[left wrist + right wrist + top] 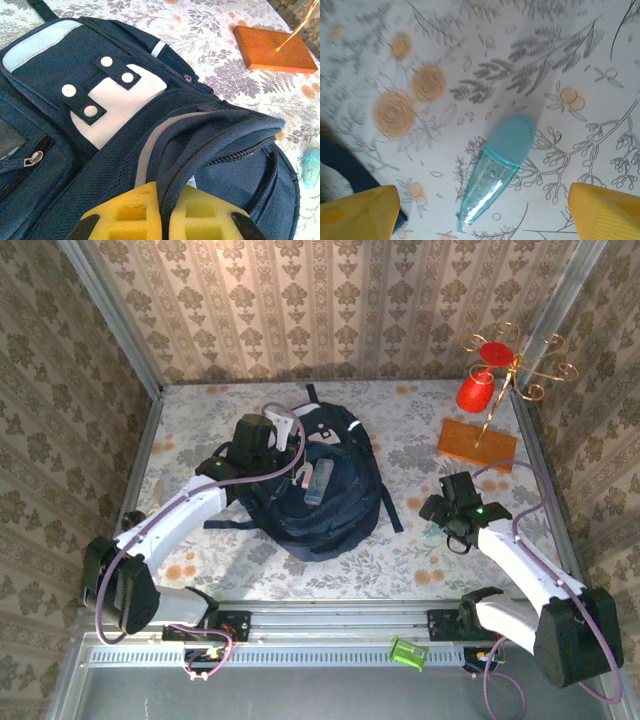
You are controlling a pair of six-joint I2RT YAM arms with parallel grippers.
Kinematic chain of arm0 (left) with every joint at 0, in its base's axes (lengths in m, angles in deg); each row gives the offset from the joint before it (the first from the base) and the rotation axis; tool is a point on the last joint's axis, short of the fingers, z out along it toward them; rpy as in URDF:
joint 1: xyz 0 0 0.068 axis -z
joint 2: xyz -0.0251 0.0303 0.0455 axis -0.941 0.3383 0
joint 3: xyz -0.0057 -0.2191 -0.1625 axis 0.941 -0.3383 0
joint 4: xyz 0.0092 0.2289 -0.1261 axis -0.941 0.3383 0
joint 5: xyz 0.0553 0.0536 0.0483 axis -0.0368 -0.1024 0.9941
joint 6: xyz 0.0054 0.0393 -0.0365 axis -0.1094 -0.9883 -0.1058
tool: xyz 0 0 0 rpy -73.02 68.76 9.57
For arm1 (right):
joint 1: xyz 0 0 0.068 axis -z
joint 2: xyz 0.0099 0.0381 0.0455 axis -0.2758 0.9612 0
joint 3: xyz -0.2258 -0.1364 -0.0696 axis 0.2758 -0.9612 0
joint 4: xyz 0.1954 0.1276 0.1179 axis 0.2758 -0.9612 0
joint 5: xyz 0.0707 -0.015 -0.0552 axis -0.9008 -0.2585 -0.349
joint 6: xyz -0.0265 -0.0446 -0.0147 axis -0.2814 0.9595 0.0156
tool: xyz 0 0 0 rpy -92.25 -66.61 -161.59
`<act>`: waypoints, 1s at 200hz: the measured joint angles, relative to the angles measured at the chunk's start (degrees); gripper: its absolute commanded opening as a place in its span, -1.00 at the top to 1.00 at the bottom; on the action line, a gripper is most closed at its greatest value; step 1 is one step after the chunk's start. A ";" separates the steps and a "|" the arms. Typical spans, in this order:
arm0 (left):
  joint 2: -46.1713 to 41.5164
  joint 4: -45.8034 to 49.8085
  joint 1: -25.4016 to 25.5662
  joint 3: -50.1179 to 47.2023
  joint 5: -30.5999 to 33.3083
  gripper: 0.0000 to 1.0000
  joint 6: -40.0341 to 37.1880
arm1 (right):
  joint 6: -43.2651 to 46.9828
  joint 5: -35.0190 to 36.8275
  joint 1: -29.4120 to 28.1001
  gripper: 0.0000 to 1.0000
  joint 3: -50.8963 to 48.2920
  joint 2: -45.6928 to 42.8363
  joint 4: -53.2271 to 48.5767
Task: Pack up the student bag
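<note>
Item: student bag (335,510). Large, soft, floppy fabric, likely light. Best held at the opening rim, where the left gripper (165,212) is clenched on it. Right gripper (448,508) released, empty.

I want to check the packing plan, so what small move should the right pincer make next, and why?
Probably lower the right pincer straight down and close on the teal dispenser. Its jaws stand open with the dispenser lying on the table between them, while the left pincer pinches the student bag at its opening edge.
</note>
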 measured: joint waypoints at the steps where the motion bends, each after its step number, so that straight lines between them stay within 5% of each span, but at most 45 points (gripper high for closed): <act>1: 0.00 0.00 0.00 0.00 -0.02 1.00 0.00 | 0.02 -0.04 0.04 -0.74 0.00 0.11 0.02; 37: 0.00 -0.04 0.00 -0.02 -0.09 1.00 0.00 | 0.81 -2.38 1.29 -0.57 0.00 8.28 0.98; 82: 0.00 -0.15 0.00 -0.33 -0.11 1.00 -0.39 | 1.79 -3.65 1.38 -0.04 0.02 12.55 5.22; 177: 0.00 -0.26 -0.02 -0.37 -0.07 1.00 -0.59 | 3.54 -3.39 2.01 0.49 2.40 16.37 4.46; 200: 0.00 -0.33 -0.04 -0.48 -0.09 1.00 -0.57 | 3.72 -6.95 1.55 0.53 1.31 13.84 10.73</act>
